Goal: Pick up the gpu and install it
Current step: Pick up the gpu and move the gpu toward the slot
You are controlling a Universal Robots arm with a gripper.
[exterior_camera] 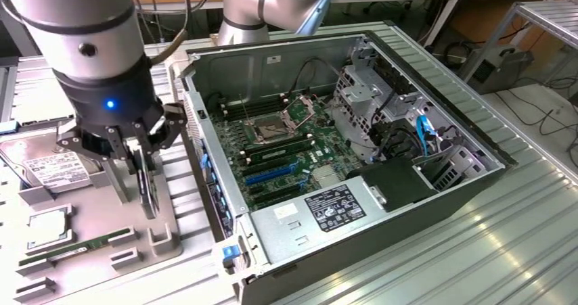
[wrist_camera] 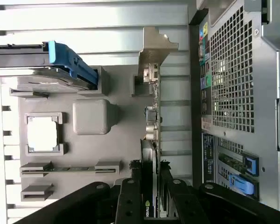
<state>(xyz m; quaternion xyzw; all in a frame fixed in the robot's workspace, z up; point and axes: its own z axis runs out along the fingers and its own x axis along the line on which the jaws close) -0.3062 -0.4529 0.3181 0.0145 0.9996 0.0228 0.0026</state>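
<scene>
Exterior view, items by size. Computer case (exterior_camera: pixel 271 55): lying open on the slatted metal bench, motherboard (exterior_camera: pixel 289 149) exposed, card slots vacant. Arm (exterior_camera: pixel 91 48): silver, standing over the parts tray (exterior_camera: pixel 99 207) at the exterior view's left, just beside the case wall. Hard drive (exterior_camera: pixel 54 166): boxy, white label, at the tray's far end. Gpu (exterior_camera: pixel 147 190): on edge in the claw, under the wrist, lifted out of its tray holder. In the wrist view, the gpu (wrist_camera: pixel 154 112) runs edge-on away from the camera, with its silver bracket (wrist_camera: pixel 155 49) at the far end and the case's rear grille (wrist_camera: pixel 233 74) near alongside. Memory stick (exterior_camera: pixel 77 247): long, narrow, lying flat in its own cradle, apart from the card. Hazards, as judged: the hold sits at one end of the card and over the fan shroud, so the card may pivot or slip when moved. The case rim is close enough to be struck in transit. Claw (exterior_camera: pixel 135 166): mostly closed, jaws set against the card's two faces, apparently gripping it. Wrist view agrees, with the claw (wrist_camera: pixel 150 169) astride the shroud and touching nothing else.
</scene>
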